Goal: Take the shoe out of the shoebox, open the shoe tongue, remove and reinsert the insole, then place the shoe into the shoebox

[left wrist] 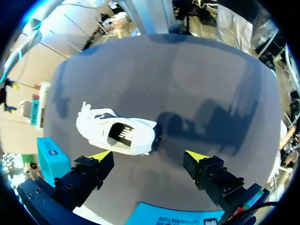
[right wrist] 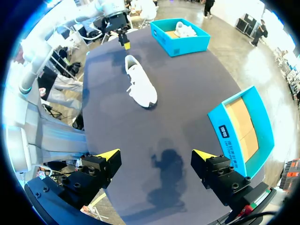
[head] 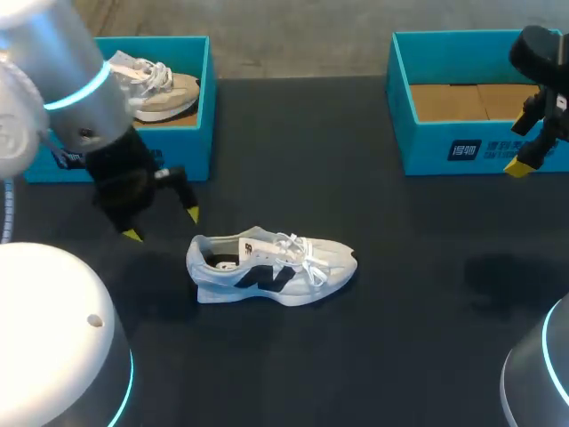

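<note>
A white shoe with a black side logo lies on its sole in the middle of the dark table, toe to the right. My left gripper hovers open just left of its heel, touching nothing. In the left wrist view the shoe sits just ahead of the open left gripper. My right gripper hangs in front of the right shoebox, which shows only a cardboard floor. In the right wrist view the right gripper is open and empty, far from the shoe.
A second blue shoebox at the back left holds another pale shoe. The same box's rim lies behind my left gripper. The right wrist view shows both boxes, the left one and the right one.
</note>
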`<action>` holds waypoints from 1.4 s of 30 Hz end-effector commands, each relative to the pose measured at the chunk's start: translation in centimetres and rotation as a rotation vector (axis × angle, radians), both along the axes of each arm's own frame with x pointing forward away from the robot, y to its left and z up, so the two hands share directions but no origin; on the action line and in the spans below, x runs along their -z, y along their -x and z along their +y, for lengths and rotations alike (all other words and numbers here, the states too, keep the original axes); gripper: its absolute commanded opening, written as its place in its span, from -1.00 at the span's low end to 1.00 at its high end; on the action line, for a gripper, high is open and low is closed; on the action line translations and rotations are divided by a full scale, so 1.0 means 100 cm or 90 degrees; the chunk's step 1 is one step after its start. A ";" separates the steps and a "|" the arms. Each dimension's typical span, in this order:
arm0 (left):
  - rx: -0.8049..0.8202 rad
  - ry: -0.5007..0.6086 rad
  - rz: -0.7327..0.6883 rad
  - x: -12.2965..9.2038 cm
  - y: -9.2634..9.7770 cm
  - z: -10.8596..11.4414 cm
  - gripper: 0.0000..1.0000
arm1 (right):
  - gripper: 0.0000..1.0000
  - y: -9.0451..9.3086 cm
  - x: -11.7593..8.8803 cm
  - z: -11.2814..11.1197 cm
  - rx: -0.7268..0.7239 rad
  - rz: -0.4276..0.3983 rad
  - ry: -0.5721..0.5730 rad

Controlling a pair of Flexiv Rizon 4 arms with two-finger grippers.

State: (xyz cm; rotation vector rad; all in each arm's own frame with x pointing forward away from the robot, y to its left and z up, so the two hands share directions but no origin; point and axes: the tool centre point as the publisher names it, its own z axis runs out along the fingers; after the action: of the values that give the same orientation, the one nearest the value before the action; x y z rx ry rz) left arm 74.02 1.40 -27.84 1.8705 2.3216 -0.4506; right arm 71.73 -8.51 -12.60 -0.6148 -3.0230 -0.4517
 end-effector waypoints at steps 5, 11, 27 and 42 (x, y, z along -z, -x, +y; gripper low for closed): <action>-0.031 0.121 0.046 -0.008 -0.002 0.022 1.00 | 1.00 -0.002 0.000 0.001 0.000 0.003 0.002; -0.046 0.158 0.096 -0.005 -0.002 0.035 1.00 | 1.00 -0.002 0.000 0.001 0.000 0.003 0.002; -0.046 0.155 0.100 -0.003 -0.003 0.039 1.00 | 1.00 -0.002 0.000 0.001 0.000 0.003 0.002; -0.267 0.250 0.316 -0.004 0.001 0.048 1.00 | 1.00 -0.002 0.000 0.001 0.000 0.003 0.002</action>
State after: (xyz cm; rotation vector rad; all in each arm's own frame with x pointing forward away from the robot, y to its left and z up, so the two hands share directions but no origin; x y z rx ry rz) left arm 73.42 5.41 -26.86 1.3361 2.5056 -1.1108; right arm 71.73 -8.51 -12.60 -0.6148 -3.0230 -0.4518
